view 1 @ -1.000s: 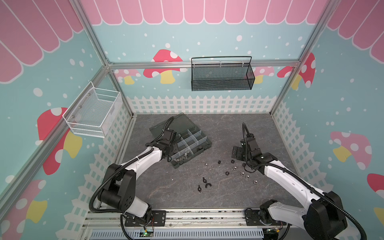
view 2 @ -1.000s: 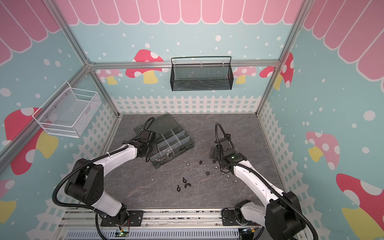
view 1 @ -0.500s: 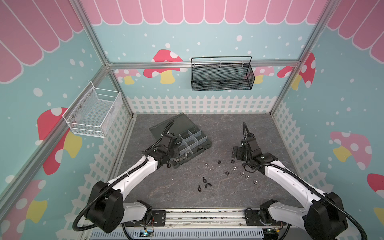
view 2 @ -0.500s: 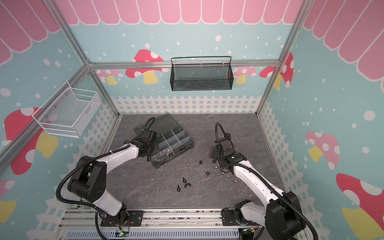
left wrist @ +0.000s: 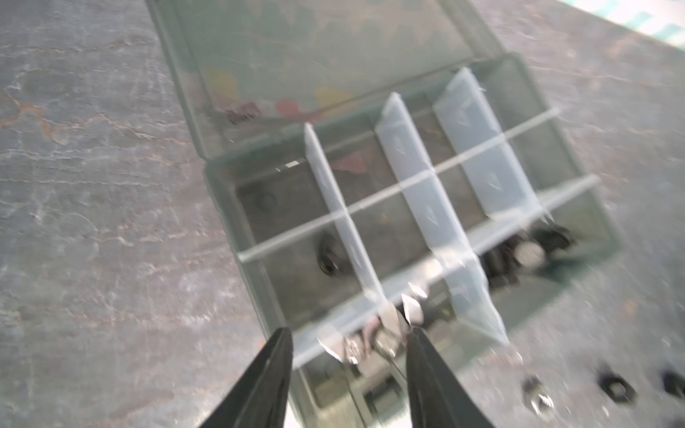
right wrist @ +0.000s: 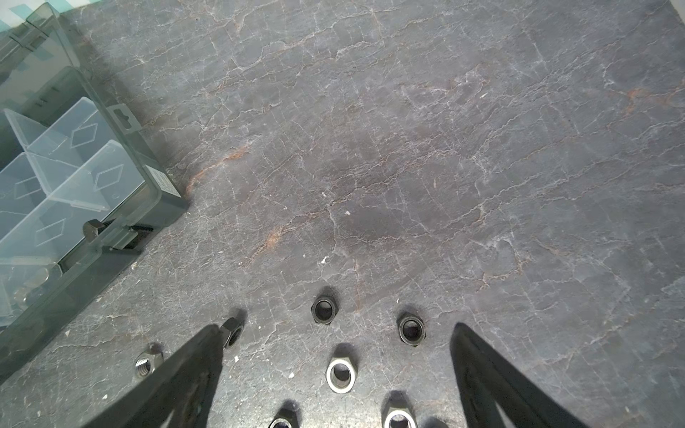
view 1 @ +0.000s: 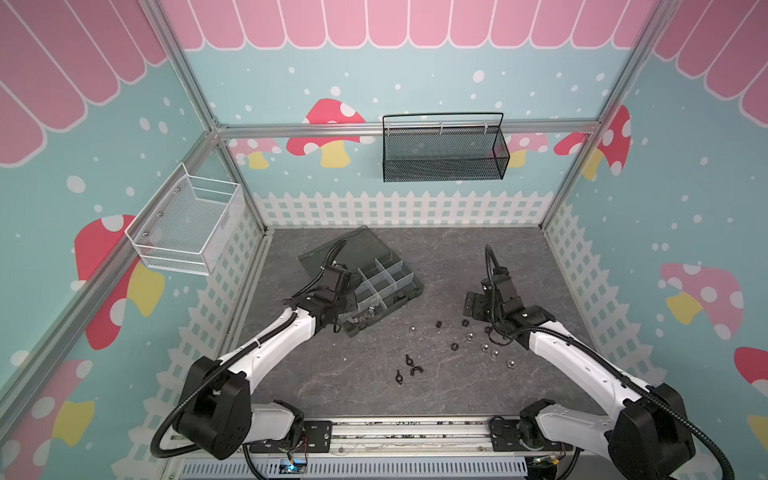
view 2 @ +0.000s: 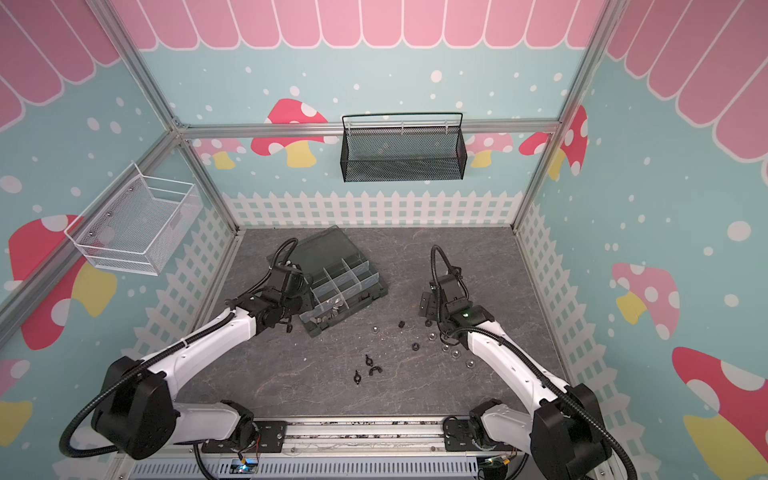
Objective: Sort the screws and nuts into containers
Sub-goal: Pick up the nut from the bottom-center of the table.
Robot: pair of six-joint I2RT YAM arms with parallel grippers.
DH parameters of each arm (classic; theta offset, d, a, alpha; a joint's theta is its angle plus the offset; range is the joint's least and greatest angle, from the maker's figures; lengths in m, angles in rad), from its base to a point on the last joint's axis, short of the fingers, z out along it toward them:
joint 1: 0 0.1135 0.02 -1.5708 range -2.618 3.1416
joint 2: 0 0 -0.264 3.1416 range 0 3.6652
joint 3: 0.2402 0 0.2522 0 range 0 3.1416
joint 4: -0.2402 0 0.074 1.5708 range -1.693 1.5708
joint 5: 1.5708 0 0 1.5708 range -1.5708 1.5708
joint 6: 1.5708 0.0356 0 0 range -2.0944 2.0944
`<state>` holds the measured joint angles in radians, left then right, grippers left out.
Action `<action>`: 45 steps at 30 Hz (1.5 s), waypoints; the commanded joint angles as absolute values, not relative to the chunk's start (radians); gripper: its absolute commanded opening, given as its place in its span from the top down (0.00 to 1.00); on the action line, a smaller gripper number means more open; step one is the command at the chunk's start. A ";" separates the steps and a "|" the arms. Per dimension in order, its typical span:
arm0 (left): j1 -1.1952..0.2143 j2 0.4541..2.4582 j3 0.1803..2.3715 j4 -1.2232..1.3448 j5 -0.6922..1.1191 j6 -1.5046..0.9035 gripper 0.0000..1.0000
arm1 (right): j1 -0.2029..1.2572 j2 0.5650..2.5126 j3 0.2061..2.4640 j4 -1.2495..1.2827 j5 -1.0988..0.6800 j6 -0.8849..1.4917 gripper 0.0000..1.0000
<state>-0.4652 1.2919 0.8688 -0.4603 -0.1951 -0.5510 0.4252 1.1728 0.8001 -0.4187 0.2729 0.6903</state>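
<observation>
The dark grey organizer box (view 1: pixel 386 316) lies open at the back left, its containers split by whitish dividers (left wrist: pixel 426 207). My left gripper (left wrist: pixel 348 333) hangs open over a front compartment that holds silver winged nuts (left wrist: pixel 385 335). A black nut (left wrist: pixel 328 255) lies in a neighbouring compartment. Blurred dark pieces (left wrist: pixel 519 254) fill an end one; whether they are screws I cannot tell. My right gripper (right wrist: pixel 336 329) stands wide open well above loose nuts on the table: black hex nuts (right wrist: pixel 322 309) and a silver nut (right wrist: pixel 341 374). Black winged nuts (view 1: pixel 409 368) lie nearer the front.
The box's smoky lid (view 1: pixel 349 249) lies flat behind it. A black mesh basket (view 1: pixel 444 156) hangs on the back wall and a white wire basket (view 1: pixel 187 226) on the left wall. More silver domed nuts (view 1: pixel 494 353) sit under my right forearm.
My left gripper has gone from shut to open over the box's front compartment, and its arm has shifted. The right arm has not moved.
</observation>
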 commanded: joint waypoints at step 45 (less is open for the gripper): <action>-1.142 1.589 0.861 -0.638 -0.107 -0.725 0.59 | 0.419 1.176 0.786 -0.390 0.279 0.733 0.03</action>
